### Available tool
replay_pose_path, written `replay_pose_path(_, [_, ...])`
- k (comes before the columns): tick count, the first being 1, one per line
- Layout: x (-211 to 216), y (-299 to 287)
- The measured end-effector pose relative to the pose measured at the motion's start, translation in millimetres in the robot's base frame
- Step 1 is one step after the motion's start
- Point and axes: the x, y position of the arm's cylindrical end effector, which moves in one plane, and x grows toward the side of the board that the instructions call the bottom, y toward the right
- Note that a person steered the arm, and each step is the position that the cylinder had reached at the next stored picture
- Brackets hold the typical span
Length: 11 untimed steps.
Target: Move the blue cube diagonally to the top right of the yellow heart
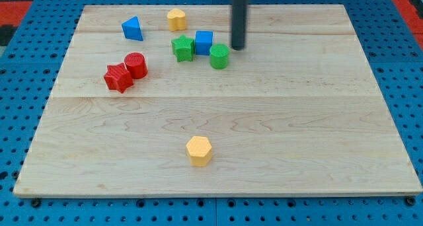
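Note:
The blue cube (203,41) sits near the view's top centre, between a green star (182,48) on its left and a green cylinder (219,56) at its lower right. The yellow heart (176,18) lies above and to the left of the cube, near the board's top edge. My tip (236,47) is the lower end of the dark rod; it stands just to the right of the blue cube and to the upper right of the green cylinder, a small gap from both.
A blue triangle (132,29) lies at the upper left. A red cylinder (136,65) and a red star (118,78) touch at the left. A yellow hexagon (199,150) lies at the bottom centre. The wooden board (317,120) is edged by blue pegboard.

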Motion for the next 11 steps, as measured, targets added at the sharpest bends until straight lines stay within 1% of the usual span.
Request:
replay_pose_path(1, [69,-30])
replay_pose_path(2, [27,-112])
replay_pose_path(3, [-21,-146])
replay_pose_path(4, [-28,-144])
replay_pose_path(5, [9,-154])
replay_pose_path(6, [66,-79])
replay_pose_path(7, [69,-45])
replay_pose_path(8, [27,-97])
replay_pose_path(9, [-2,-103])
replay_pose_path(10, [-18,-108])
replay_pose_path(11, [-81,-105])
